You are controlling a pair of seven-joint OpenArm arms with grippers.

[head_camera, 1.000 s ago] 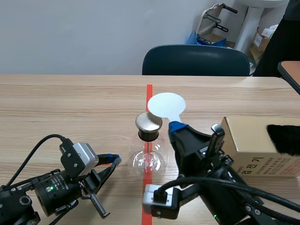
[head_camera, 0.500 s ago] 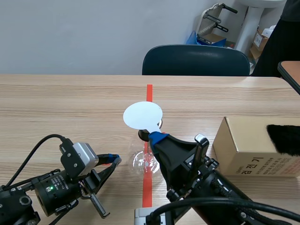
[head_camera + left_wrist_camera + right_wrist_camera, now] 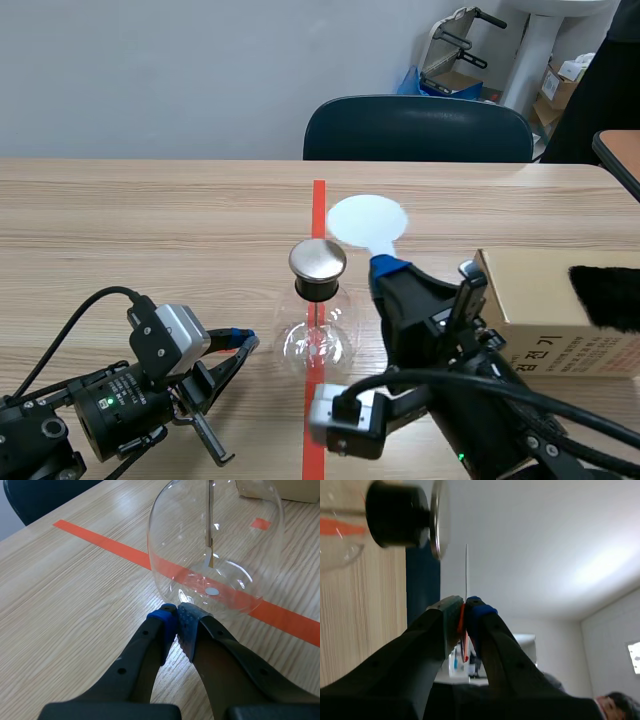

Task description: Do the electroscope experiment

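Entry: electroscope (image 3: 318, 325), a glass flask set upright on the orange tape line (image 3: 319, 195) near the middle of the counter (image 3: 150, 220); long axis vertical, metal cap (image 3: 318, 260) uppermost, rod hung inside. The white disc paddle (image 3: 367, 220) is pinched by its handle in the right claw (image 3: 390, 268); the handle is directed toward the far edge and the disc is held roughly level, beside the cap and apart from it. The left claw (image 3: 175, 621) is pressed together on nothing, at the flask's foot. Step judged: disc being presented to cap. A level, gentle pass over the cap is called for.

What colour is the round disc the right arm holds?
White disc; the scene view shows it best.
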